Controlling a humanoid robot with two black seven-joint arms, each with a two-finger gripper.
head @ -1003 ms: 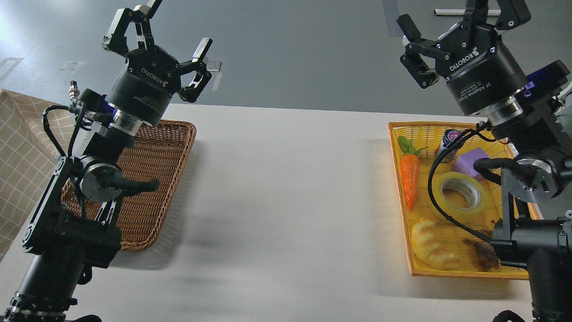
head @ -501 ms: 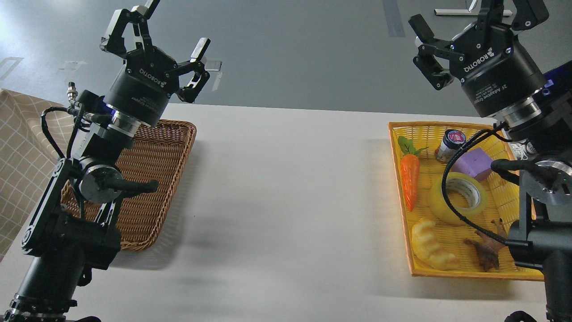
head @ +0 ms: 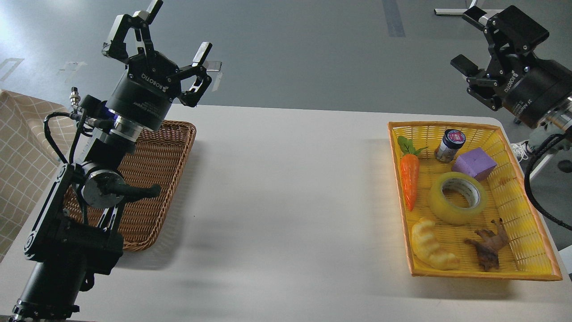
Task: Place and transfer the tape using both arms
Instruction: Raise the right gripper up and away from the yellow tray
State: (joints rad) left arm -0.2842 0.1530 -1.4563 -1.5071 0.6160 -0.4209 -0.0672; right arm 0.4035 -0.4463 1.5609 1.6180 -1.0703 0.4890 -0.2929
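Grey floor lies behind a white table (head: 286,201), and on it you have a brown basket (head: 156,179) at the left and a yellow basket (head: 532,223) at the right. Your tape (head: 458,197) lies flat in the middle of the yellow one, its hole facing up, with a carrot (head: 409,180) just beside it on the left, a purple block (head: 474,163) and small jar (head: 450,145) behind it, and a bread toy (head: 431,245) and brown figure (head: 489,247) in front.

Neither arm holds anything. Your left gripper (head: 167,38) hangs raised over the far end of the brown basket, fingers spread wide. Your right gripper (head: 476,42) sits high beyond the yellow basket's far right corner, fingers parted and empty, well apart from the tape.

You are at the very start, I judge: the pick is not yet made. Next you need to bring the right gripper over the tape, turn it downward, and close across one wall of the ring, one finger inside the core. Watch the purple block; it crowds the far side.
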